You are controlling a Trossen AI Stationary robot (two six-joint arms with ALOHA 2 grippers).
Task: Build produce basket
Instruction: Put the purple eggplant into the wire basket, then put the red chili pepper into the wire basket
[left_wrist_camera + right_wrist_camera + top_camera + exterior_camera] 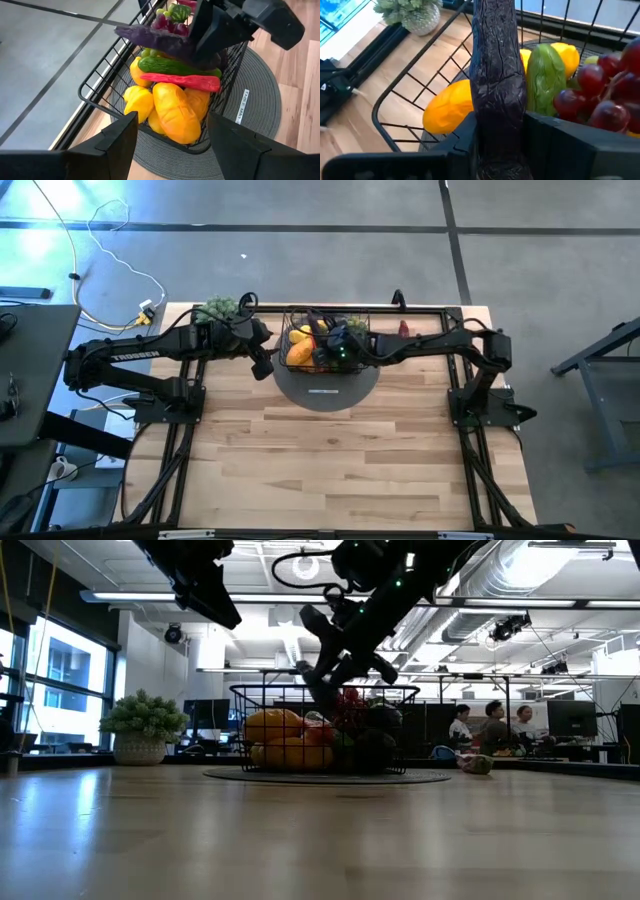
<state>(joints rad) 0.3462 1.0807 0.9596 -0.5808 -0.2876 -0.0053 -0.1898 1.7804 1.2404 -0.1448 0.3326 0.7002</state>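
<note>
Wooden tabletop, office behind, and all the action sits over the basket (327, 340) on its grey mat (327, 393). Right gripper (501, 145) is clamped on the eggplant (497, 75), holding it by one end; the long axis runs straight out ahead of the fingers, across the basket toward its far rim. Directly under the gripper lies the pile, so the coming move looks like a short lowering and a release, nothing sideways. Left gripper (170, 137) hangs just outside the near rim, fingers apart and holding nothing, looking in at the load; the right arm is clearly the nearer one to the drop spot. Count in the basket from the left wrist view: one cucumber (175, 66), one red chili (182, 82) lying alongside it, one big orange mango (175, 112), at least two lemons (139, 100), one bunch of purple grapes (167, 22), some green grapes behind. One small item (476, 763) sits on the table well off beyond the right gripper; what it is I can't tell. One plant (218, 308) stands beyond the left gripper.
</note>
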